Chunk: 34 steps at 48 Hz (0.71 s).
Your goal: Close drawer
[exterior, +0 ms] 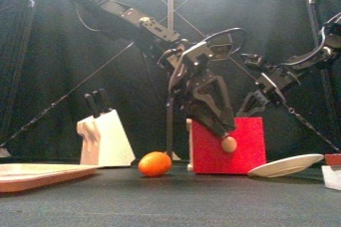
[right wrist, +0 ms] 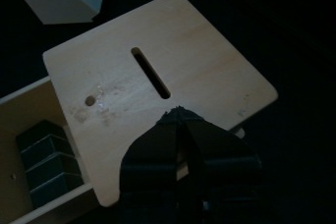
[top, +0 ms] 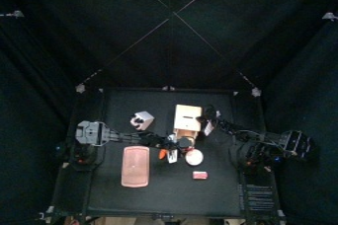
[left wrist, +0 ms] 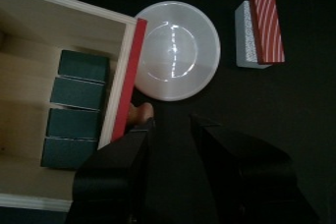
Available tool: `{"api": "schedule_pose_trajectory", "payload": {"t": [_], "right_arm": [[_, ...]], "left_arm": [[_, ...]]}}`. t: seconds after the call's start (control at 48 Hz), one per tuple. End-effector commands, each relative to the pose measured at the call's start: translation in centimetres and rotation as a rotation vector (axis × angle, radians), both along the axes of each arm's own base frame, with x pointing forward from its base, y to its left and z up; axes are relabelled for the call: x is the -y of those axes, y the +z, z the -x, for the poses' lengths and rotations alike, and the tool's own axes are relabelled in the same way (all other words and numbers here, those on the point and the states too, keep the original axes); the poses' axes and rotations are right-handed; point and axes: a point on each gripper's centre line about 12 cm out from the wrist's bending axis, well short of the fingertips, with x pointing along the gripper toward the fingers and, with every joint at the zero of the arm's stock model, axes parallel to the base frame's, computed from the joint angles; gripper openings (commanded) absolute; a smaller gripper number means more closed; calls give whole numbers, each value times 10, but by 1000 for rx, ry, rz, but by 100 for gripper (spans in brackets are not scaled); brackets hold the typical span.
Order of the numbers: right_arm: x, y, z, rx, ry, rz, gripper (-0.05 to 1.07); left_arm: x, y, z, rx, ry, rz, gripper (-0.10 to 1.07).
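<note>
Drawer (top: pixel 189 118) sits mid-counter (top: pixel 106 106), pulled open, dark boxes inside; its slide axis runs toward the counter's front edge, red front panel (left wrist: pixel 134 81) facing out, touching or overlapping the white plate (left wrist: pixel 180 51); left arm (top: pixel 117 133) is nearer, just outside that panel, so we'd push inward; can't tell its opening; right arm (top: pixel 244 135) hovers over the cabinet top, jaws pinched together, empty.

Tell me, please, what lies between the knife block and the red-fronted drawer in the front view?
An orange sits on the table between the knife block and the drawer; the front view shows this.
</note>
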Motion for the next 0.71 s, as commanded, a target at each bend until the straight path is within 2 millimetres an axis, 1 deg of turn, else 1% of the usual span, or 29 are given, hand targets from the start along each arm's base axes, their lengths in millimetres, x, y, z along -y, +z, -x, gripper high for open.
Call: {"api": "schedule_pose_trajectory", "payload": {"t": [0.0, 0.292, 0.688], "right_arm": [[2, 7, -4, 14, 3, 13, 1], [2, 7, -4, 11, 3, 11, 2], [2, 7, -4, 12, 3, 12, 1]], "left_arm": [[-11, 11, -3, 36, 21, -7, 76], [-12, 15, -6, 58, 27, -11, 76], [-15, 25, -12, 135, 46, -30, 76]]}}
